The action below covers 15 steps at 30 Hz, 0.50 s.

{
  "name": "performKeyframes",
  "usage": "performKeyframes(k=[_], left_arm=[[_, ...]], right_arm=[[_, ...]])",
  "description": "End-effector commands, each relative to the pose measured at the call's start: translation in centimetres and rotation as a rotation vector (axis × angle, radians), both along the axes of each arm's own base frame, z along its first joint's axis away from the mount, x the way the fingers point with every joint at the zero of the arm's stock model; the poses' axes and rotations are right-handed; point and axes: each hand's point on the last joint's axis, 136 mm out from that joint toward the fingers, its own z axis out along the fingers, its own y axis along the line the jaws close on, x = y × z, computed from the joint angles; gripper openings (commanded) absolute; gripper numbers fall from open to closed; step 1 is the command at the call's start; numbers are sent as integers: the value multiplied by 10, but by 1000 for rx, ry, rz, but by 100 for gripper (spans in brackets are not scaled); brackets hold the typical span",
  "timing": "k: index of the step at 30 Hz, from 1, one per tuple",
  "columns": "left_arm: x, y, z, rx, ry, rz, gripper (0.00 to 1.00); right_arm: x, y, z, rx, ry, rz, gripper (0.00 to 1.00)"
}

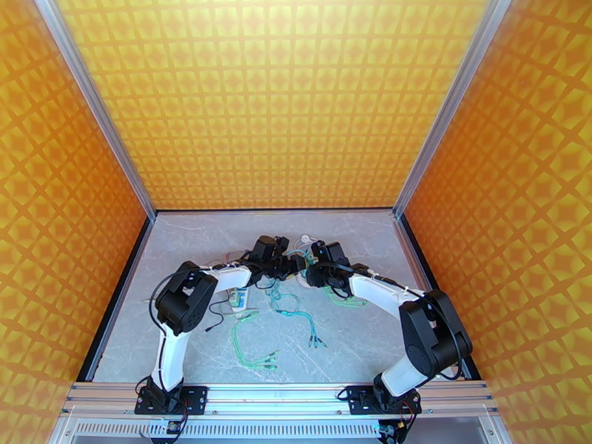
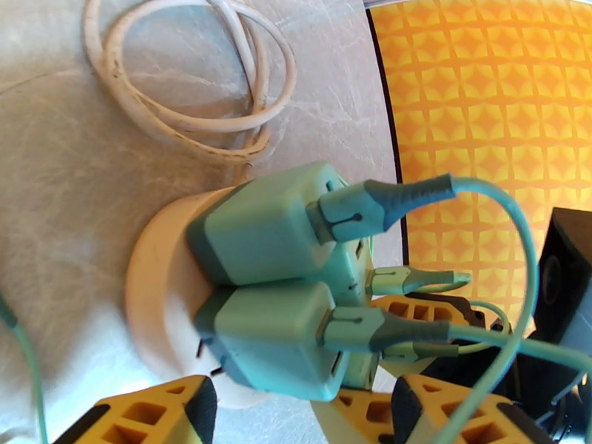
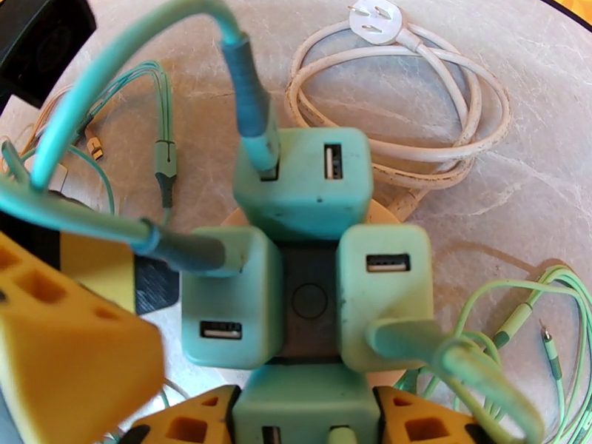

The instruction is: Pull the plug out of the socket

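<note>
1. At the near edge of the tabletop (image 1: 340,238), the left arm (image 1: 174,342) and the right arm (image 1: 414,357) rise from their bases, fold at the elbow and lean inward, so the two wrists meet mid-table.
2. Short of the pincers, towards the bases, loose teal cables (image 1: 296,312) lie tangled on the tabletop.
3. The right pincer (image 3: 303,419) points straight down over the socket (image 3: 309,299). Its yellow fingers (image 3: 422,423) lie flush against both sides of the nearest plug (image 3: 296,397), clamped on it.
4. The left pincer (image 2: 296,416) comes at the socket from the side. Its fingers (image 2: 148,416) are spread, with the socket's round cream base and a lower plug between them. Whether they press on anything cannot be told.
5. Just beyond the right pincer's grip, the socket stands on the tabletop. The left-hand plug (image 3: 222,305), right-hand plug (image 3: 385,290) and far plug (image 3: 303,186) are seated around its dark hub, each with a teal cable in one port.
6. Left of the right pincer, one finger of the left pincer sits just beside the left-hand plug.
7. Farther beyond both pincers, a white cord (image 3: 444,98) lies coiled, its pronged head (image 3: 377,20) resting free on the tabletop.
</note>
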Motion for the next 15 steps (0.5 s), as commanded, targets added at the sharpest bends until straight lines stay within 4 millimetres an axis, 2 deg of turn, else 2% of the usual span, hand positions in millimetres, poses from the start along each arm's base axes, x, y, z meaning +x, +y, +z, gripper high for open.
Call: performKeyframes(k=[1, 8, 11, 15], left_arm=[[-2, -3, -18, 31, 38, -14, 66], [-3, 12, -58, 184, 127, 31, 54], [-7, 16, -68, 216, 153, 38, 51], [-11, 20, -77, 243, 180, 40, 49]], right_arm=[[6, 16, 15, 41, -38, 53, 27], [3, 17, 15, 22, -44, 64, 27], [1, 17, 15, 1, -53, 72, 27], [-5, 28, 15, -66, -71, 119, 27]])
